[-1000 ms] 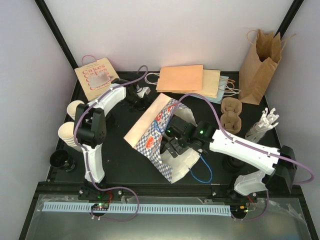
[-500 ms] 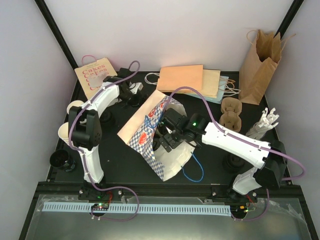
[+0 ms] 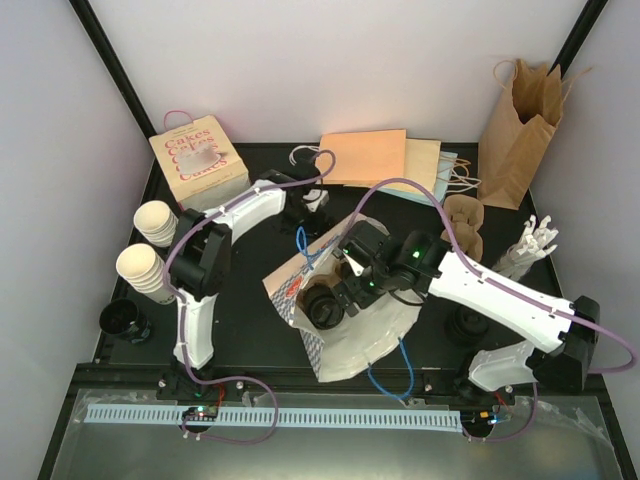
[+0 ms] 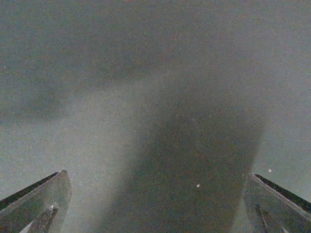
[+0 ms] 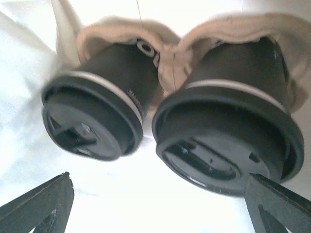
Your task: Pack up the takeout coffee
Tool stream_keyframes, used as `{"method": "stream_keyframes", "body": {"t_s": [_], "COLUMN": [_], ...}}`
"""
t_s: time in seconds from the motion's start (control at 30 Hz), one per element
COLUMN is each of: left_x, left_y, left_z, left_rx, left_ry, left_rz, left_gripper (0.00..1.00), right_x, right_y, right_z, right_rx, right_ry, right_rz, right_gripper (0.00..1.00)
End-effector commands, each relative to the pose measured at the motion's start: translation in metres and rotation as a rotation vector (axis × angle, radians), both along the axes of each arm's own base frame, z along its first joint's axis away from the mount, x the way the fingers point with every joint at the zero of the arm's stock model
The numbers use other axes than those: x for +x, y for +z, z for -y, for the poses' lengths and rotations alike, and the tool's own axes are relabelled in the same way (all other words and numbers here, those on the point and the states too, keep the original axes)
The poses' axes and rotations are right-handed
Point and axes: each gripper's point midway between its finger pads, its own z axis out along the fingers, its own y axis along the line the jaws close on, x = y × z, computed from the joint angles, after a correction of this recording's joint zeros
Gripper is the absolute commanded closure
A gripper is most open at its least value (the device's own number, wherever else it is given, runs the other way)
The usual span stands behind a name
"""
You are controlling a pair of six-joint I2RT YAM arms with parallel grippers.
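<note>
Right hand (image 5: 156, 206) stood with its jaws spread wide, gripping nothing, at the mouth of the checkered paper bag (image 3: 318, 350), which lay on its side on the worktop (image 3: 250, 330). I noted two lidded cups inside the bag, just ahead of that hand: the left cup (image 5: 97, 111) and the right cup (image 5: 228, 131). Both were dark-walled with black lids, lay side by side and were seated in a pale pulp carrier (image 5: 167, 53). Their lids faced the hand, and neither cup was touched.

Left hand (image 3: 314, 197) was likewise spread wide and empty. It reached toward the back of the worktop, near the flat orange bags (image 3: 365, 157). Its wrist view gave only grey blur.

Two stacks of cream paper cups (image 3: 152, 218) stood at the left edge, well apart from the bag. Loose black lids (image 3: 122, 318) sat near the front left corner. A second carrier (image 3: 462, 225) lay beyond the right arm, near the upright brown bag (image 3: 520, 130).
</note>
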Motion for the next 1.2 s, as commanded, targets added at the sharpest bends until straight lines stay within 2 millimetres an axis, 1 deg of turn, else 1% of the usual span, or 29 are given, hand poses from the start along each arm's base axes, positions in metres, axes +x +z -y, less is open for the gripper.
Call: {"method": "stream_keyframes", "body": {"t_s": [0.0,0.1,0.17,0.27,0.3,0.33,0.47,0.6,0.67,0.77,0.83,0.9,0.93,1.0,1.03,1.07,1.1,1.17], "left_x": [0.019,0.030,0.042,0.063,0.086,0.091,0.107,0.125,0.134,0.143,0.145,0.141,0.137,0.124,0.117,0.109,0.101,0.086], "left_y": [-0.008,-0.007,0.001,0.017,0.036,0.039,0.053,0.078,0.093,0.108,0.116,0.127,0.131,0.146,0.151,0.163,0.171,0.181], "left_z": [-0.001,-0.009,-0.020,-0.043,-0.066,-0.070,-0.088,-0.108,-0.118,-0.134,-0.146,-0.152,-0.151,-0.148,-0.143,-0.141,-0.139,-0.140], "left_rx": [0.167,0.304,0.421,0.639,0.814,0.839,0.861,0.817,0.793,0.725,0.638,0.536,0.482,0.405,0.367,0.332,0.304,0.271], "left_ry": [0.052,0.078,0.098,0.127,0.158,0.165,0.213,0.274,0.303,0.345,0.395,0.433,0.440,0.439,0.424,0.415,0.408,0.403], "left_rz": [0.151,0.258,0.362,0.506,0.601,0.611,0.617,0.626,0.642,0.633,0.595,0.559,0.539,0.519,0.512,0.524,0.531,0.550], "left_gripper": [0.01,0.01,0.01,0.01,0.01,0.01,0.01,0.01,0.01,0.01,0.01,0.01,0.01,0.01,0.01,0.01,0.01,0.01], "right_x": [-0.020,-0.020,-0.018,-0.014,-0.008,-0.006,-0.001,0.006,0.013,0.029,0.040,0.054,0.060,0.075,0.082,0.089,0.095,0.105], "right_y": [-0.017,-0.022,-0.023,-0.028,-0.036,-0.039,-0.042,-0.041,-0.037,-0.031,-0.028,-0.021,-0.017,-0.009,-0.003,0.003,0.009,0.021], "right_z": [0.024,0.028,0.027,0.020,0.017,0.016,0.014,0.008,0.002,-0.007,-0.014,-0.021,-0.023,-0.030,-0.033,-0.036,-0.038,-0.040], "right_rx": [-0.055,-0.060,-0.052,-0.046,-0.071,-0.077,-0.090,-0.093,-0.091,-0.091,-0.095,-0.089,-0.087,-0.076,-0.066,-0.060,-0.055,-0.043], "right_ry": [-0.055,-0.073,-0.076,-0.070,-0.064,-0.064,-0.053,-0.045,-0.041,-0.040,-0.044,-0.056,-0.062,-0.076,-0.083,-0.093,-0.102,-0.118], "right_rz": [-0.110,-0.104,-0.102,-0.109,-0.118,-0.120,-0.123,-0.115,-0.100,-0.059,-0.030,0.014,0.036,0.082,0.106,0.138,0.166,0.220], "right_gripper": [0.02,0.01,0.01,0.01,0.01,0.01,0.01,0.01,0.01,0.01,0.00,0.00,0.00,0.00,0.01,0.01,0.01,0.00]}}
